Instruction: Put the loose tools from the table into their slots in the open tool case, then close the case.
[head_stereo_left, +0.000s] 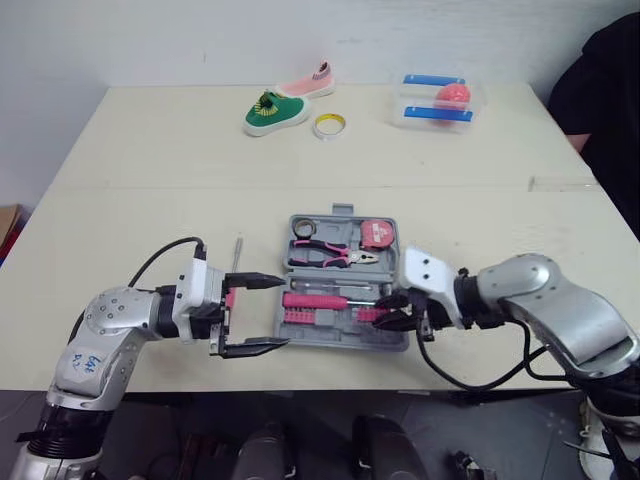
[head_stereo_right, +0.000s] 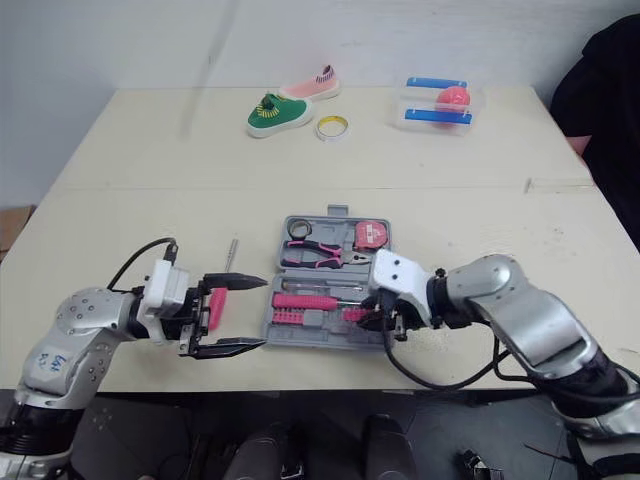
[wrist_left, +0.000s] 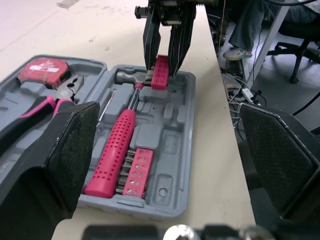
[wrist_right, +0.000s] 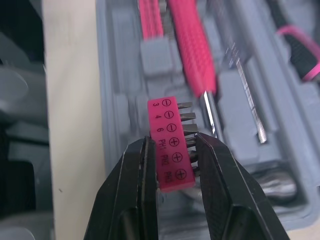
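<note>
At the near edge of the table (head_stereo_left: 150, 200), the robot's left gripper (head_stereo_left: 285, 312) hangs with its fingers spread wide and nothing between them, just off the left end of the open grey tool case (head_stereo_left: 392, 265). A pink piece (head_stereo_right: 215, 306) beside its base is too hidden to identify. At the case's right front corner, the right gripper (head_stereo_left: 385, 312) is clamped on a pink bit holder (wrist_right: 167, 125), held just above the tray, its lower end in plain view between the fingers. Inside the case lie a pink-handled hammer (wrist_left: 116, 150), a second bit holder (wrist_left: 136, 172), pliers (head_stereo_left: 330, 256) and a tape measure (head_stereo_left: 377, 234). A thin metal-shafted tool (head_stereo_left: 237, 255) lies loose on the table left of the case, its lower end behind the left gripper. Farther back sit a green shoe (head_stereo_left: 275, 112), a pink shoe (head_stereo_left: 308, 82), a roll of tape (head_stereo_left: 329, 125) and a clear box (head_stereo_left: 438, 102). A person in black (head_stereo_left: 605, 90) is cut off at the right edge.
</note>
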